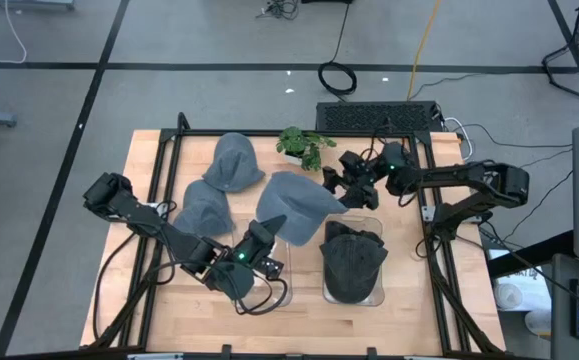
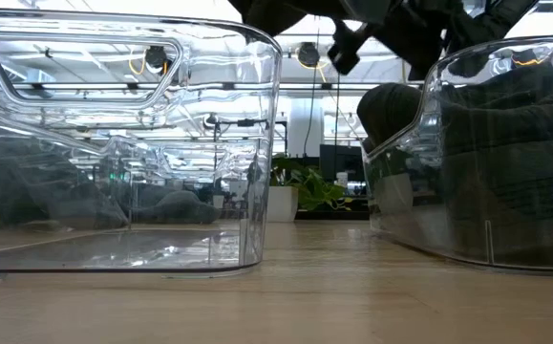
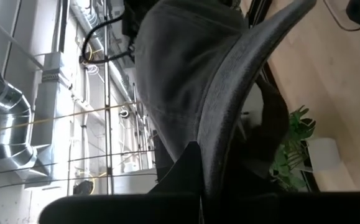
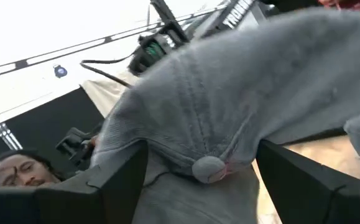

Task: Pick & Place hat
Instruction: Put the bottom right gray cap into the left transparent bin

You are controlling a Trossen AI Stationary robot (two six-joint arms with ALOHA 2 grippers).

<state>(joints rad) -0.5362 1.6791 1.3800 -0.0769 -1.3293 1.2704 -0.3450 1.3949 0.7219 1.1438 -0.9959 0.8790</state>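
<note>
On the wooden bench (image 1: 149,300), the left pincer (image 1: 266,236) is pinched tight on the brim of a gray hat (image 1: 299,205). It holds the hat up in the air, above the clear bins (image 1: 374,296). To the right, the right pincer (image 1: 341,180) is wide open at the hat's top. It holds nothing.

Left arm: reaching in from the surface's left edge, elbow folding low, forearm angling toward the centre. Left tool (image 1: 265,238): fingers pinching closed on the brim of a grey cap (image 1: 296,203).

Right arm: extending from the right edge, forearm lying level, wrist pointing leftward. Right tool (image 1: 335,183): fingers (image 4: 114,177) spreading wide, straddling the cap's crown.
</note>
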